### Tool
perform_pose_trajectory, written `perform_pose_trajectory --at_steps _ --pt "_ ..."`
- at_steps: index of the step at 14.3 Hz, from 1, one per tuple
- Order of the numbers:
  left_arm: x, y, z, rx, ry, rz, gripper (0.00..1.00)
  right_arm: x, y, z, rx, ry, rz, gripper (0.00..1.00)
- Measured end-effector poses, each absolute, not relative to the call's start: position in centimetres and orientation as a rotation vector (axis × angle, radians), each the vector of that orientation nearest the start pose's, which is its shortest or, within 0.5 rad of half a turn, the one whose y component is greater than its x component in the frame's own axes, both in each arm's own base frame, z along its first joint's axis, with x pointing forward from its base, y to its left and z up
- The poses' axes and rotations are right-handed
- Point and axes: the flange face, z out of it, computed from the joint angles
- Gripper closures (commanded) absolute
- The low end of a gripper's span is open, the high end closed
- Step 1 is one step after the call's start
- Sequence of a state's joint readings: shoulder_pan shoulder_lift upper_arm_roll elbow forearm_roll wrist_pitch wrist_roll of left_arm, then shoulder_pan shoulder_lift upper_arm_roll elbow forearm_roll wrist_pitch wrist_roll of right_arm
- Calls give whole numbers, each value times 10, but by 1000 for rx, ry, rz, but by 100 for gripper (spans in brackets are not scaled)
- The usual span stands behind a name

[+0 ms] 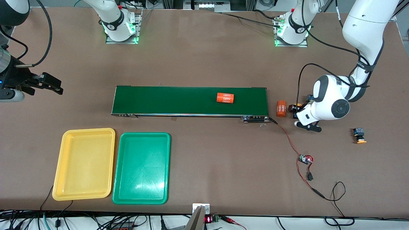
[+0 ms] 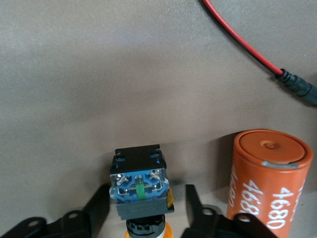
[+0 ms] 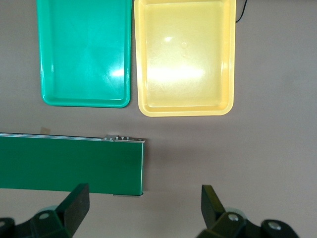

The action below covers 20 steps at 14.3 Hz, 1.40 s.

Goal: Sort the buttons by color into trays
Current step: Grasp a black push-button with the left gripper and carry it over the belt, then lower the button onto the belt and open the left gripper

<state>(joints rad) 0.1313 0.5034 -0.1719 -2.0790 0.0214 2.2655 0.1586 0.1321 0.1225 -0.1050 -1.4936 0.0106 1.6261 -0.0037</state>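
My left pincer (image 2: 146, 193) is down at the brown table (image 1: 204, 64), just off the left arm's end of the long dark-green conveyor belt (image 1: 179, 100). Its black fingers (image 2: 96, 210) stand on either side of a small push-button switch with a black-and-blue blocky body and a yellow-orange cap (image 2: 141, 181). They are narrow, with a thin gap each side, so there is no grip that I can see. An orange cylinder with white print (image 2: 267, 183) lies right beside it, between the switch and the belt's end. A second orange printed cylinder (image 1: 225, 97) lies on the belt. Another yellow-capped switch (image 1: 359, 135) sits well apart from the belt, off the same end.

My right pincer (image 3: 144, 193) waits, spread wide and holding nothing, over the table off the belt's right-arm end. The shallow yellow plastic tray (image 1: 84, 164) and the matching green plastic tray (image 1: 142, 167) lie side by side, nearer to the front camera than the belt.
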Motion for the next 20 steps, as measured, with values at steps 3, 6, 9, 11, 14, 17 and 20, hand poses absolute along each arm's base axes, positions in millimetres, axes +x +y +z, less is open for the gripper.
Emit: perform_pose_trajectory --at_steps 3,6,9,11,14,17,20 --pt "552 -37 175 -3169 351 468 95 596 21 596 -3143 -49 -16 0" --pt "558 -83 219 -3141 468 365 96 596 21 595 -3143 -49 -14 0" --pt "562 -146 263 -3110 601 247 96 596 21 595 -3143 -49 -14 0" --pt "559 -181 274 -3107 588 218 96 596 21 595 -3143 -49 -14 0" --pt "536 -237 269 -3117 465 244 95 596 21 595 -3143 -49 -14 0" --pt "509 -287 254 -3153 375 324 89 596 21 595 -3143 -49 -14 0" --pt "503 -296 245 -3156 360 357 0 596 21 595 -3143 -49 -13 0"
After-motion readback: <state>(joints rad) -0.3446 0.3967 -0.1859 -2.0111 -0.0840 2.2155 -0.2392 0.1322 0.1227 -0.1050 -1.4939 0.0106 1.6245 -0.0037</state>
